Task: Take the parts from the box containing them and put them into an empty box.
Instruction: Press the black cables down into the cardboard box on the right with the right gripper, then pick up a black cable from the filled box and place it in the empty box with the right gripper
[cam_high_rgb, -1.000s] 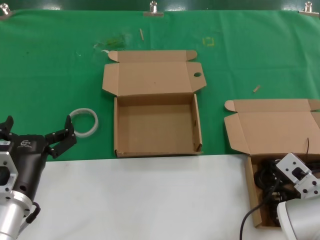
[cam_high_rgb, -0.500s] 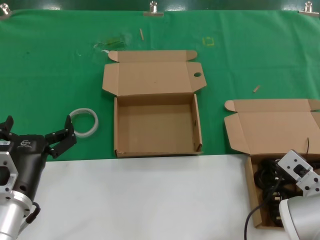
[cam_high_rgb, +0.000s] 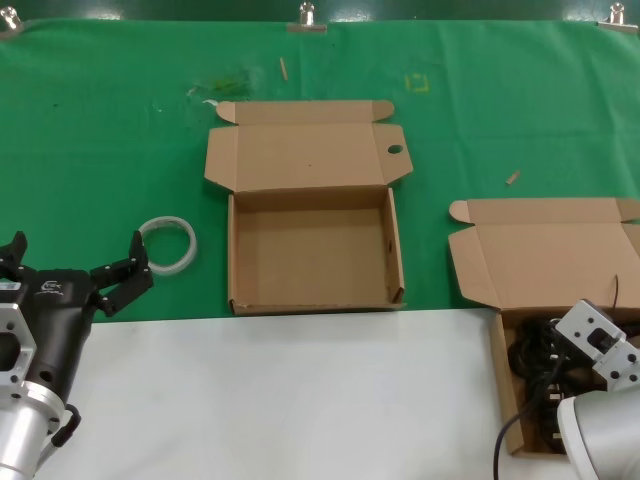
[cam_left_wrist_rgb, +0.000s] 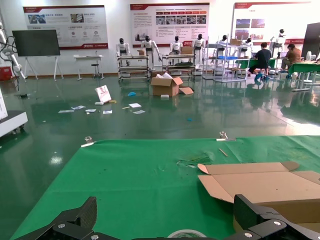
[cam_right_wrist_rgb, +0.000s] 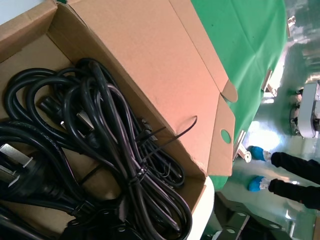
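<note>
Looking down from the head camera, I see my right gripper (cam_high_rgb: 597, 345) hanging over the open box of cables (cam_high_rgb: 500, 395) at the near right of the work area, close to the white strip along the front. Its fingers are hidden from me, so I cannot tell whether they are open or closed, or whether they have hold of anything. The coiled black cables (cam_right_wrist_rgb: 95, 160) lie heaped inside that box; in the right wrist view I can make out a chunky plug (cam_right_wrist_rgb: 17, 162) among the loops and thin ties around the bundles. The box lid (cam_high_rgb: 545, 250) stands folded back behind it, away from me.

The empty box (cam_high_rgb: 395, 250) sits in the middle of the green cloth (cam_high_rgb: 100, 130), well apart from the full one, its lid laid back with a small round hole (cam_high_rgb: 394, 150) in the right-hand flap. Nothing lies inside it.

My left gripper (cam_high_rgb: 70, 268) rests at the near left, fingers spread wide and holding nothing. A white ring (cam_high_rgb: 167, 245) lies on the cloth just beside it, between the gripper and the empty box.
</note>
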